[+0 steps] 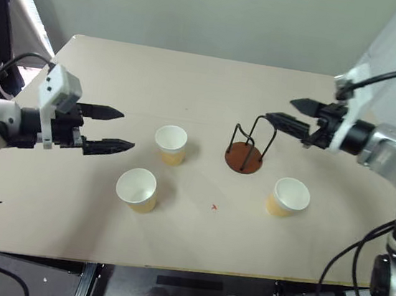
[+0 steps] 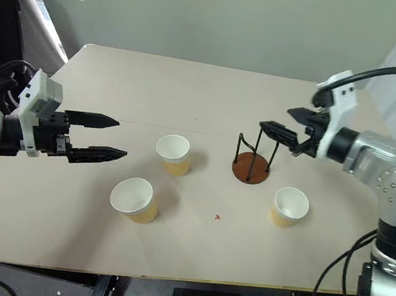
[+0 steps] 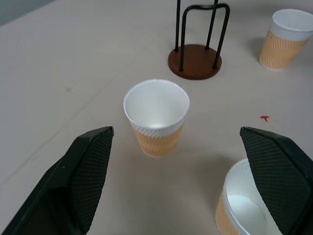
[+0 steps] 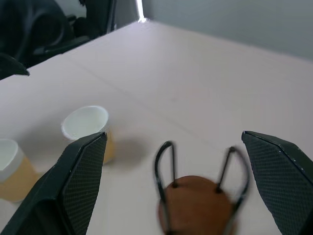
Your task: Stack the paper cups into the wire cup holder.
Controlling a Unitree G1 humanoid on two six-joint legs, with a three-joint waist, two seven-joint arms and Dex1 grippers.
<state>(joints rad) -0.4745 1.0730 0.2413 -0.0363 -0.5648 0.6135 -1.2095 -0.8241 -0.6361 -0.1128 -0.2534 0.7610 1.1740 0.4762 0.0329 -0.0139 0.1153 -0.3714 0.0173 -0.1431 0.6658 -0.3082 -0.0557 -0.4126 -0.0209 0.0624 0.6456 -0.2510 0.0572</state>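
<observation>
While all three paper cups stand loose on the table and the wire cup holder is empty, the task is judged to be at its opening approach, with no cup yet grasped. From left to right: the left gripper, fingers spread wide and holding nothing, hovers above the table's left side, aimed toward the near-left cup and the middle cup, which sits just ahead between its fingers in the wrist view; the holder stands right of centre, its brown disc flat on the table and its black wire loops rising upright, open at the top; the right gripper, likewise released and empty, hangs above and just beside the holder; the right cup stands nearer the front edge than the holder. Every cup is upright, mouth up, long axis vertical. The next move probably calls for closing the right gripper on the wire holder, before lowering a cup base-first along the holder's vertical axis.
</observation>
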